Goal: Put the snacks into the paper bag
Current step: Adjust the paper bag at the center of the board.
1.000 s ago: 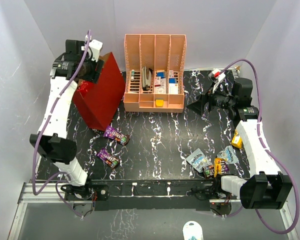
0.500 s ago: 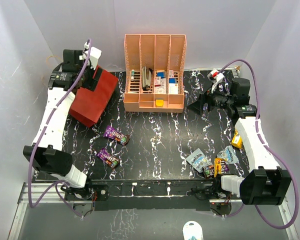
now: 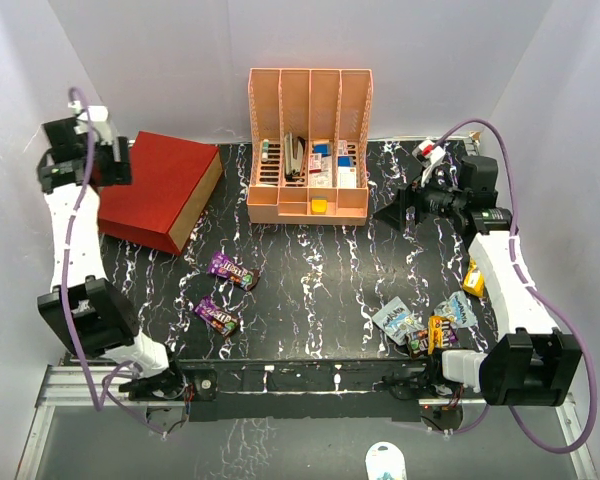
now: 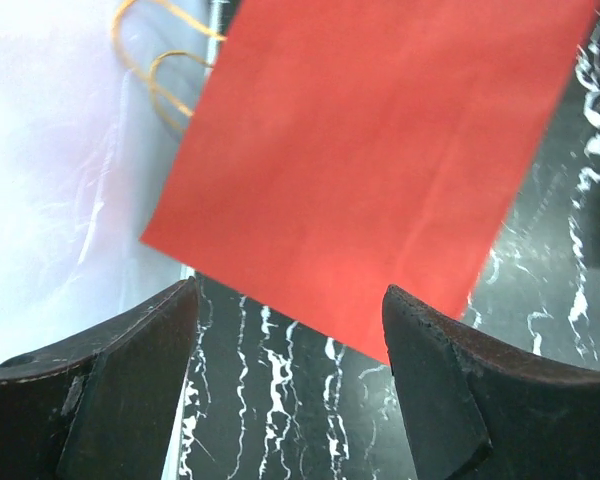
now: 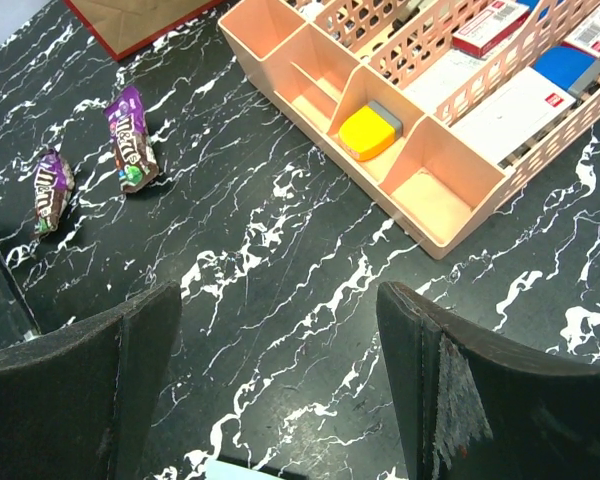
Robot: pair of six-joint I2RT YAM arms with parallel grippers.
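Observation:
The dark-red paper bag (image 3: 152,188) lies flat on its side at the far left, a brown kraft face turned to the right. In the left wrist view it (image 4: 380,150) fills the top, its cord handles (image 4: 145,50) by the wall. My left gripper (image 3: 113,166) (image 4: 290,400) is open and empty at the bag's left edge. Two purple candy wrappers (image 3: 232,268) (image 3: 218,315) lie in front of the bag and show in the right wrist view (image 5: 130,140) (image 5: 52,188). Blue-grey pouches (image 3: 395,318) (image 3: 457,310) and small yellow and dark packets (image 3: 430,335) (image 3: 474,278) lie front right. My right gripper (image 3: 400,212) (image 5: 280,400) is open and empty. No red chip bag shows.
The peach slotted organizer (image 3: 310,205) with small boxes stands at the back centre, its front trays (image 5: 420,180) just ahead of my right gripper. White walls close in on the left, back and right. The table's left edge runs under the bag.
The paper bag has tipped from standing to lying flat on its side. My left arm has swung left toward the wall and off the bag. The right arm has barely moved.

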